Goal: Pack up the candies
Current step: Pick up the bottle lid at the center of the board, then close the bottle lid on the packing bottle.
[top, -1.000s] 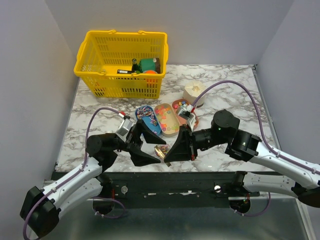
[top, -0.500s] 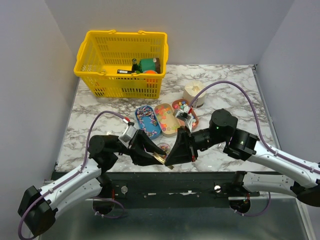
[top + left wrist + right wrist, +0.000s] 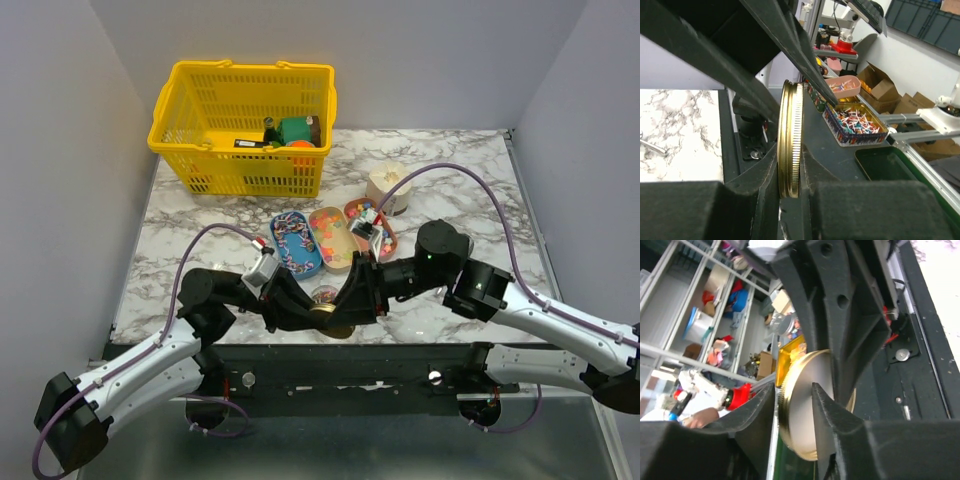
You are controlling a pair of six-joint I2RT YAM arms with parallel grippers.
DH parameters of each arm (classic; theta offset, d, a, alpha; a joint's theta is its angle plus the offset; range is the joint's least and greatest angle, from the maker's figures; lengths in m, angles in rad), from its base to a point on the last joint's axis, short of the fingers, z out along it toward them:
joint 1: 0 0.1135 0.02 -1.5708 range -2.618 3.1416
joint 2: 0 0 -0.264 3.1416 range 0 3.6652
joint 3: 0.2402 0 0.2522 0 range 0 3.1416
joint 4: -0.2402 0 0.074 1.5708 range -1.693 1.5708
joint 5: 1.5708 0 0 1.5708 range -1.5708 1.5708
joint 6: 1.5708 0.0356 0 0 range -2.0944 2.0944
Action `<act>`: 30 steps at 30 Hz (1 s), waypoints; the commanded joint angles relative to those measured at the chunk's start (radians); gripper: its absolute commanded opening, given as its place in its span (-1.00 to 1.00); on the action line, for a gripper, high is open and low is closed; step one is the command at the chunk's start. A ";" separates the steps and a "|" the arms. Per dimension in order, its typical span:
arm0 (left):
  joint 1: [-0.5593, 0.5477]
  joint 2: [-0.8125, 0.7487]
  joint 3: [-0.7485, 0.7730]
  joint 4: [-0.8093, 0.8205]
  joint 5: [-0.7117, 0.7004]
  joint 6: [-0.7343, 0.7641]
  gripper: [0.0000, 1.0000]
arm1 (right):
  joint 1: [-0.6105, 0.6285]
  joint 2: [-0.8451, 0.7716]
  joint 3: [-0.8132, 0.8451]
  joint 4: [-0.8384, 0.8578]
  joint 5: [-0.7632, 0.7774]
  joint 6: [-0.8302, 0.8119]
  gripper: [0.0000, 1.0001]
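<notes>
My left pincer (image 3: 790,172) clamps the gold lid (image 3: 790,125) (edge-on). My right pincer (image 3: 790,397) is opening to let go. I'd squeeze firmly before it withdraws.

We see a marble table (image 3: 470,200): a yellow basket (image 3: 245,125) at its far left corner, three oval trays (image 3: 281,238) of candies (image 3: 331,232) mid-table, a cream tub (image 3: 388,185) behind them, and a small jar (image 3: 325,293) by the near edge.

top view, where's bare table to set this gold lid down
Bare marble left of the blue tray, below the yellow basket; more right of the white cup. Crowded: the tray row and the near edge around the gold lid.
</notes>
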 commanded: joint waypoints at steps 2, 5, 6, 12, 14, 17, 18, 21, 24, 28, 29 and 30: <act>0.002 -0.008 0.033 -0.106 -0.134 0.014 -0.58 | 0.010 -0.003 -0.010 -0.111 0.191 -0.043 0.00; 0.004 -0.015 0.025 -0.176 -0.214 0.011 -0.59 | 0.010 -0.026 -0.013 -0.189 0.347 -0.067 0.07; 0.004 -0.019 0.020 -0.193 -0.240 0.007 -0.58 | 0.010 -0.035 -0.016 -0.220 0.383 -0.067 0.08; 0.004 -0.032 -0.009 -0.357 -0.390 -0.028 -0.49 | 0.008 -0.104 -0.088 -0.263 0.636 -0.057 0.42; 0.004 -0.042 -0.021 -0.425 -0.457 -0.048 -0.43 | 0.008 -0.151 -0.116 -0.264 0.745 -0.043 0.59; 0.004 -0.045 -0.027 -0.531 -0.543 -0.068 -0.44 | 0.010 -0.191 -0.160 -0.292 0.872 -0.017 0.65; 0.004 -0.045 -0.030 -0.552 -0.563 -0.080 -0.44 | 0.010 -0.193 -0.165 -0.325 0.903 -0.008 0.66; 0.004 -0.045 -0.046 -0.612 -0.646 -0.113 -0.44 | 0.008 -0.181 -0.177 -0.391 0.984 0.034 0.66; 0.004 -0.025 -0.065 -0.644 -0.730 -0.134 -0.50 | 0.010 -0.164 -0.212 -0.406 0.995 0.069 0.66; 0.005 0.059 -0.081 -0.657 -0.810 -0.156 -0.57 | 0.010 -0.135 -0.246 -0.410 0.987 0.109 0.65; 0.005 0.076 -0.081 -0.655 -0.817 -0.160 -0.58 | 0.008 -0.133 -0.252 -0.410 0.981 0.120 0.65; 0.005 0.093 -0.081 -0.652 -0.823 -0.166 -0.57 | 0.010 -0.130 -0.261 -0.409 0.977 0.129 0.65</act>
